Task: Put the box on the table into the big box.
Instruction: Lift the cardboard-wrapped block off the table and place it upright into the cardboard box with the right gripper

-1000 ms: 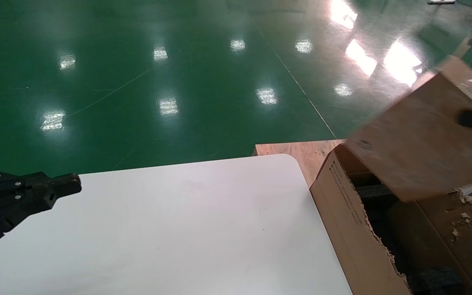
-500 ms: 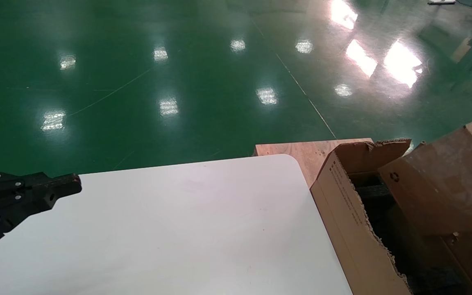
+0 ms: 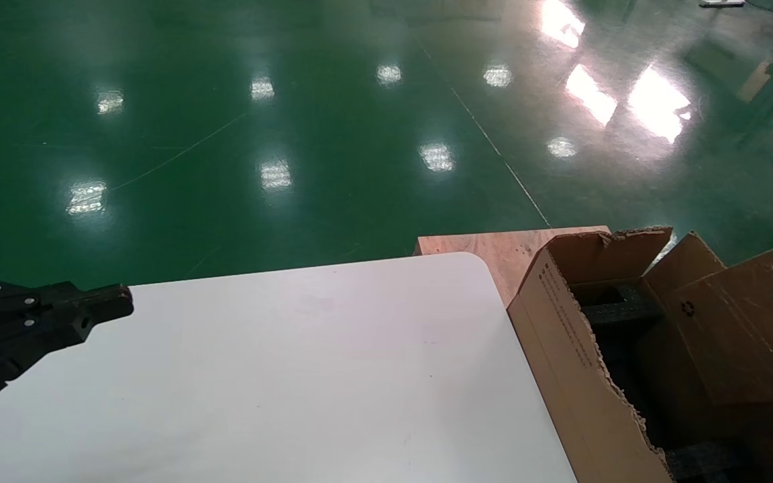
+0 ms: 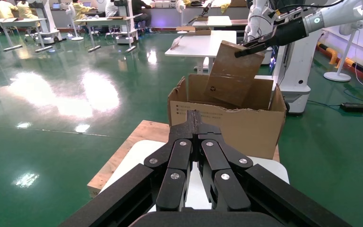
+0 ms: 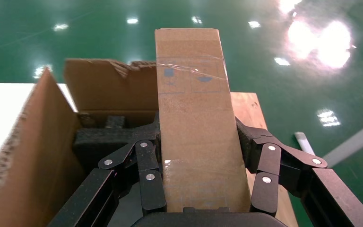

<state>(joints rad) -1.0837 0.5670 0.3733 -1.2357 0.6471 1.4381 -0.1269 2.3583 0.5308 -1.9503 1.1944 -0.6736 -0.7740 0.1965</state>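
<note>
Right wrist view: your right gripper grasps the box across its stiff, tape-slick sides above the big box; left gripper clenched empty.

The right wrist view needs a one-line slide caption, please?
Right gripper clamps the box above the big box with black foam inside.

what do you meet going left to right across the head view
left gripper → table → plywood board → big box → box, tilted inside the big box in the right gripper
</note>
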